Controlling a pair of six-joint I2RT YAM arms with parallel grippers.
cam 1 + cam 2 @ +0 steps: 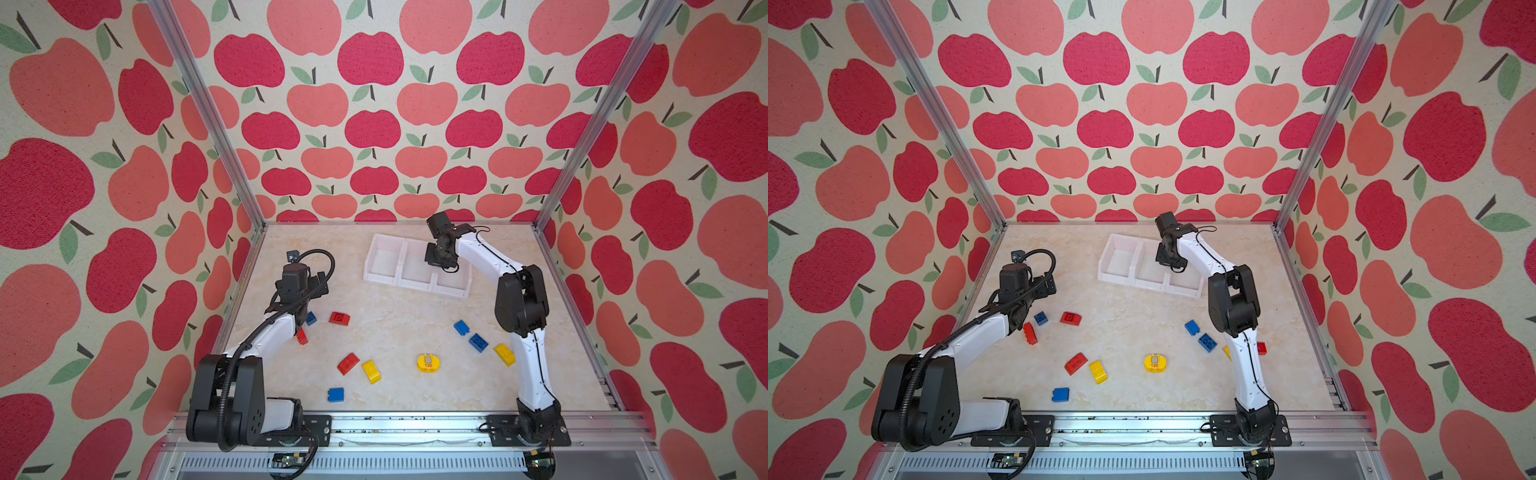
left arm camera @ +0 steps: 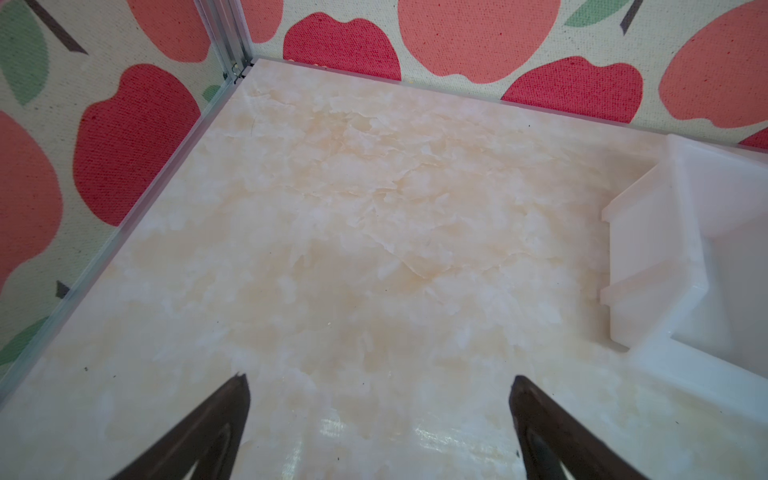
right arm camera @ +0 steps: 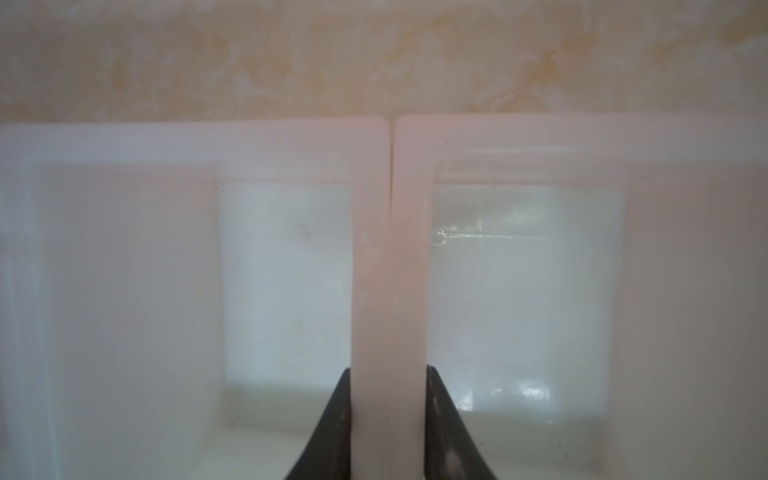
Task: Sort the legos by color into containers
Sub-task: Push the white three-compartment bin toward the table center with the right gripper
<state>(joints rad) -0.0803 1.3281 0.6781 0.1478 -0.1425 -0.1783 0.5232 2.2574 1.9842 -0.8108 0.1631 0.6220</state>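
Containers [image 1: 380, 278]: row toward worktop [image 1: 395, 324] rear edge. Legos [image 1: 348, 363]: scattered on worktop's front half, before containers.

Three containers [image 1: 380, 280], four red legos [image 1: 339, 318], four blue legos [image 1: 461, 327], three yellow legos [image 1: 372, 371]

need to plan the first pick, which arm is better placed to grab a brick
Left, probably. The left hand is open and empty, with a red brick and a blue brick close by. The right hand is shut on the wall between two containers, far from both.
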